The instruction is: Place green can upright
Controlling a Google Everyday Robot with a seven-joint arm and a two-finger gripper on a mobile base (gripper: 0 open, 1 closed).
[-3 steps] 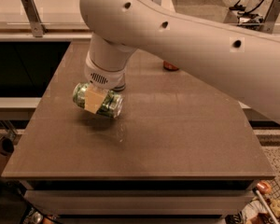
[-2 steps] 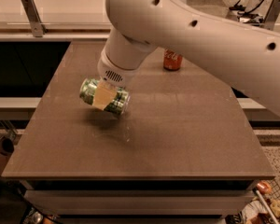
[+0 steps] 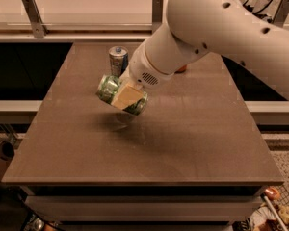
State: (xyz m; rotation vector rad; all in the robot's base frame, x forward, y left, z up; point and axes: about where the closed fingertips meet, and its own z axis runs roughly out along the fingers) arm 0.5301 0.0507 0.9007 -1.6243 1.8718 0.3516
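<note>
Green can [image 3: 107,87] clamped sideways between gripper [image 3: 126,96] jaws, clear of table [image 3: 192,148] (slim can [image 3: 118,59] at its 12 o'clock). Rotate wrist till axis vertical, lower slowly, release only on flat base contact.

The claw [image 3: 126,96], clamped round the green can [image 3: 106,87], hides its middle — arm [image 3: 207,28] masks an orange object [image 3: 182,70].

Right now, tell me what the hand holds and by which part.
The hand, above the table, grips the green can at mid-body; the can is tilted, nearly on its side, in the air.
</note>
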